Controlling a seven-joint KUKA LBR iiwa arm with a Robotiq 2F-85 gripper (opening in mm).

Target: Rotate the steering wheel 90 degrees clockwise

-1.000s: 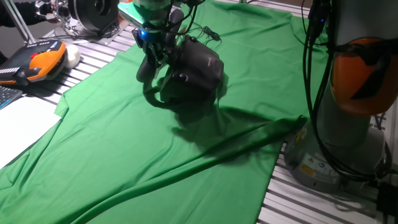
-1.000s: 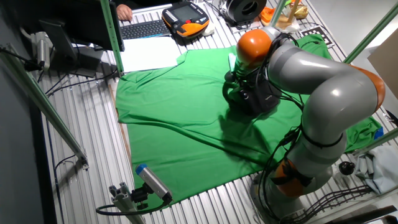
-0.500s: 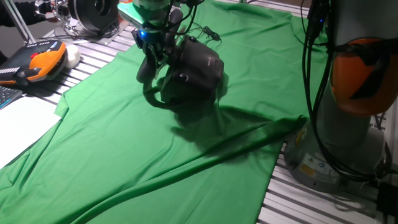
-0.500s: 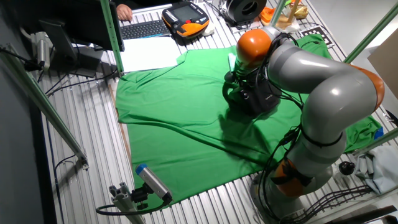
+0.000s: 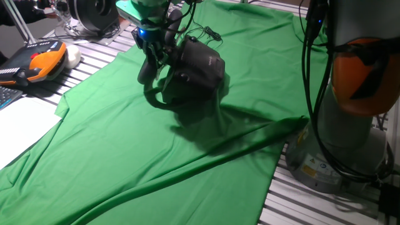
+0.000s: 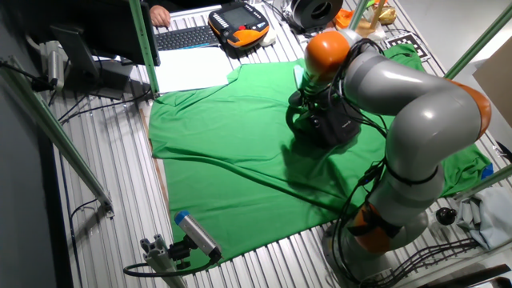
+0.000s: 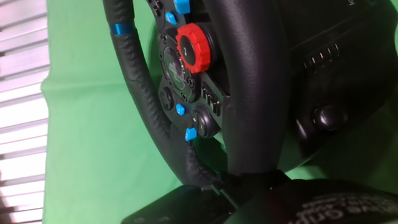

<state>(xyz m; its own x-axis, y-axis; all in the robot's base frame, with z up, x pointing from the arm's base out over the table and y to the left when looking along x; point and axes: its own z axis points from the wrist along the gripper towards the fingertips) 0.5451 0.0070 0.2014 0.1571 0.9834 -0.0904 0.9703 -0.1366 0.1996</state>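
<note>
Your end effector (image 5: 152, 55) sits right at the steering wheel (image 5: 164, 87) on the green cloth (image 5: 125, 144) — the rim's upper edge just beside it, hub beyond — and its jaws grip the rim.

Green cloth (image 5: 125, 137), orange pendant (image 5: 44, 60), keyboard (image 6: 182, 37)

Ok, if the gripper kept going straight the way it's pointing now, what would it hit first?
Most likely the steering wheel itself: the hand view is filled by its rim and button hub, close ahead. The gripper sits at the wheel's upper edge, and already grips the rim.
</note>
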